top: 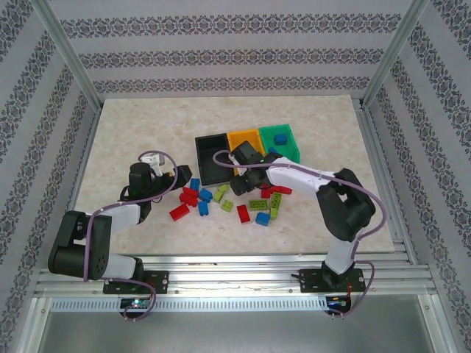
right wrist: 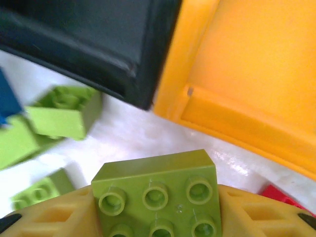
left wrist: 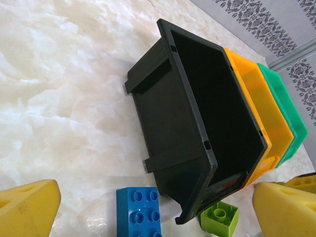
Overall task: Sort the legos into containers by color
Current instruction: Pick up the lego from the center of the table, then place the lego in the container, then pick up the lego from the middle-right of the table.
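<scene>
Three containers stand joined in a row: black, yellow-orange and green, with a blue lego inside the green one. Red, blue and lime legos lie scattered in front of them. My right gripper is shut on a lime green lego, held between its yellow pads just in front of the black bin and the yellow-orange bin. My left gripper is open beside the black bin, with a blue lego and a lime lego ahead of it.
Loose lime legos lie left of the held one, and a red one lies at its right. The marble tabletop has free room at the left and back. A metal frame bounds the table's right side.
</scene>
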Action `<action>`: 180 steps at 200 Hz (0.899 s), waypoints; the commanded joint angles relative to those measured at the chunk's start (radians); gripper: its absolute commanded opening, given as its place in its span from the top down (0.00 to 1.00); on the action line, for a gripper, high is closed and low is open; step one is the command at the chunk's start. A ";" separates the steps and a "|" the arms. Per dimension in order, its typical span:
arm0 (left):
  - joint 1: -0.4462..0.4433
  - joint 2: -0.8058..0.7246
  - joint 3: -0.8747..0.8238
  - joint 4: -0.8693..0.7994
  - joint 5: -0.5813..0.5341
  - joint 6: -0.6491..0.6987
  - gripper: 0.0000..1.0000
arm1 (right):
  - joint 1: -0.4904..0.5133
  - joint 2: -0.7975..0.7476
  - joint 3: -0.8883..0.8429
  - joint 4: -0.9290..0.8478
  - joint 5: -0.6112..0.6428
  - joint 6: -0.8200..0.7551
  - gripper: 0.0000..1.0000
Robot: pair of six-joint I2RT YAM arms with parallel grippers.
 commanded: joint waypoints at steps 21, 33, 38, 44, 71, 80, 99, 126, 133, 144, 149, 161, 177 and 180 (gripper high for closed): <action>-0.010 -0.012 0.012 0.003 0.008 -0.003 0.00 | -0.108 -0.040 0.065 0.074 -0.068 0.091 0.46; -0.009 -0.010 0.012 0.008 0.013 -0.005 0.01 | -0.139 -0.010 0.097 0.081 -0.064 0.113 0.46; -0.009 -0.013 0.011 0.007 0.012 -0.003 0.00 | -0.151 0.004 0.109 0.084 -0.065 0.123 0.46; -0.009 -0.013 0.010 0.004 0.008 -0.002 0.00 | -0.162 0.020 0.121 0.090 -0.065 0.132 0.46; -0.009 -0.021 0.011 -0.005 0.002 0.005 0.00 | -0.192 0.084 0.174 0.084 -0.087 0.152 0.37; -0.010 -0.023 0.012 -0.006 0.004 0.007 0.00 | -0.190 0.085 0.173 0.087 -0.094 0.150 0.34; -0.010 -0.026 0.011 -0.012 -0.002 0.009 0.00 | -0.174 0.061 0.145 0.100 -0.094 0.150 0.33; -0.009 -0.029 0.011 -0.010 0.005 0.005 0.00 | -0.167 -0.004 0.067 0.082 -0.079 0.137 0.33; -0.009 -0.030 0.011 -0.010 0.003 0.006 0.00 | -0.169 -0.032 0.032 0.080 -0.067 0.134 0.33; -0.010 -0.029 0.010 -0.013 -0.003 0.008 0.00 | -0.176 -0.078 -0.037 0.075 -0.050 0.132 0.33; -0.009 -0.031 0.010 -0.013 -0.004 0.008 0.00 | -0.181 -0.100 -0.065 0.071 -0.044 0.131 0.33; -0.009 -0.031 0.011 -0.008 0.001 0.000 0.00 | -0.194 -0.154 -0.133 0.061 -0.033 0.130 0.33; -0.010 -0.027 0.008 0.004 0.011 -0.008 0.00 | -0.210 -0.218 -0.212 0.059 -0.027 0.130 0.34; -0.009 -0.027 0.007 0.005 0.012 -0.009 0.00 | -0.213 -0.228 -0.224 0.060 -0.026 0.130 0.34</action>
